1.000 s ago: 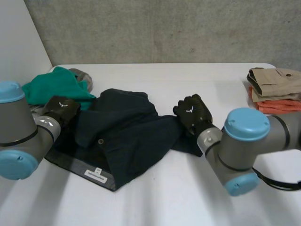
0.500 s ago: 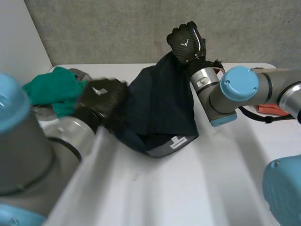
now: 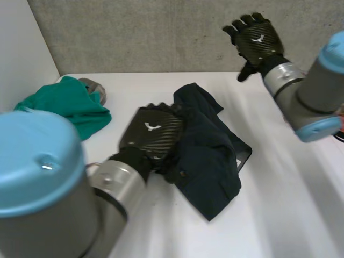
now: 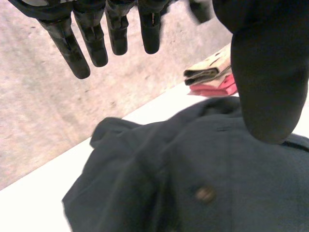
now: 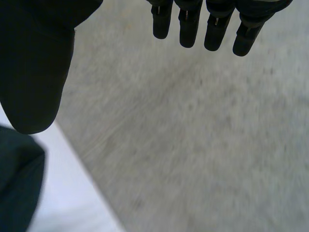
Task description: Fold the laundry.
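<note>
Since half a second ago the right hand (image 3: 257, 40) has let go and risen, its fingers spread and empty. The dark garment (image 3: 212, 150) lies heaped on the table (image 3: 290, 188) beneath the left hand's (image 3: 150, 134) straight fingers (image 4: 72, 43). This looks like the spreading-out step; the next move calls for regrasping an edge.

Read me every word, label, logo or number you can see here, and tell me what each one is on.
No words or numbers can be read.
On the left hand: a white winged emblem on its back, no letters.
On the right hand: the same white emblem, no letters.
On the dark garment: nothing legible on its grey band, too small to tell.
On its button: blurred, no marking readable.
</note>
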### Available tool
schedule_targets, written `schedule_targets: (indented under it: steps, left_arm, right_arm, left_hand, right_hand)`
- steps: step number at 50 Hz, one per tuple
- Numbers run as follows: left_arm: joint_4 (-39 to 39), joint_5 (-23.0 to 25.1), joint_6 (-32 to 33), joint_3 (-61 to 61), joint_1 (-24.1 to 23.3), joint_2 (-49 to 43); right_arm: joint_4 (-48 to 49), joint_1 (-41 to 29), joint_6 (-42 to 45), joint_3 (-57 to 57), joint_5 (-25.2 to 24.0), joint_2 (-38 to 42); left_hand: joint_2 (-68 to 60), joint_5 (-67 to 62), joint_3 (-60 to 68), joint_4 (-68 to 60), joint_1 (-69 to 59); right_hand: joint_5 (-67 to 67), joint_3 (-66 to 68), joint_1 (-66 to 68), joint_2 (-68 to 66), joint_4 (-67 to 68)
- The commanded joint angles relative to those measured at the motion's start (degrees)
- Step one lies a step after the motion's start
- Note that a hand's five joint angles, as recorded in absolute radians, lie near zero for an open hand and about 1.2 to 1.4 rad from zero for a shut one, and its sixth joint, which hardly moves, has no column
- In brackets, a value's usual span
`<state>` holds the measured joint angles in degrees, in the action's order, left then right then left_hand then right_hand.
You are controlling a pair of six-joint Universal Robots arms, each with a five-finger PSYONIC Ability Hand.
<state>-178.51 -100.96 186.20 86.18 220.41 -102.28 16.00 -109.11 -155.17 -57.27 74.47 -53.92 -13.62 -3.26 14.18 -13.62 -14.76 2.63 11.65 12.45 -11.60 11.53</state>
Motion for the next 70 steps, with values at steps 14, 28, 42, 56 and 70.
schedule_targets:
  steps: [14, 28, 42, 56, 70]
  left_arm:
    - [-1.4, 17.1, 10.7, 8.3, 25.1, -2.3]
    - [-6.0, 21.5, 11.2, -2.3, 25.5, -20.7]
    - [-9.5, 10.6, 16.0, -11.5, 24.0, -16.7]
    - [-8.9, 8.8, 15.6, -12.4, 23.7, 9.6]
    - [-4.0, 8.2, 15.3, -4.5, 21.2, 6.7]
  right_arm:
    - [-26.4, -4.0, -19.0, -30.9, 13.4, -23.2]
    - [-23.7, -5.1, -35.7, -39.8, 13.2, -17.8]
    - [-16.2, -6.1, -27.7, -30.9, 19.0, -16.5]
    - [-19.5, -5.1, 15.8, -13.9, 19.5, -31.0]
    - [-25.9, -5.9, 10.1, -13.0, 20.5, -22.9]
  left_hand:
    - [0.9, 0.5, -1.4, 0.9, 2.0]
    - [-14.0, -14.4, 13.5, -14.0, -12.9]
    - [-66.4, -66.7, 65.8, -66.4, -65.2]
    - [-66.4, -66.7, 65.8, -66.4, -65.2]
    - [-66.4, -66.7, 65.8, -66.4, -65.2]
  right_hand:
    - [-2.6, -1.6, -2.5, 1.6, -1.5]
    - [8.7, 9.7, 8.9, -9.7, 9.8]
    - [67.4, 68.4, 67.5, -68.4, 68.5]
    - [67.4, 68.4, 67.5, -68.4, 68.5]
    - [23.3, 24.3, 23.5, -24.3, 24.4]
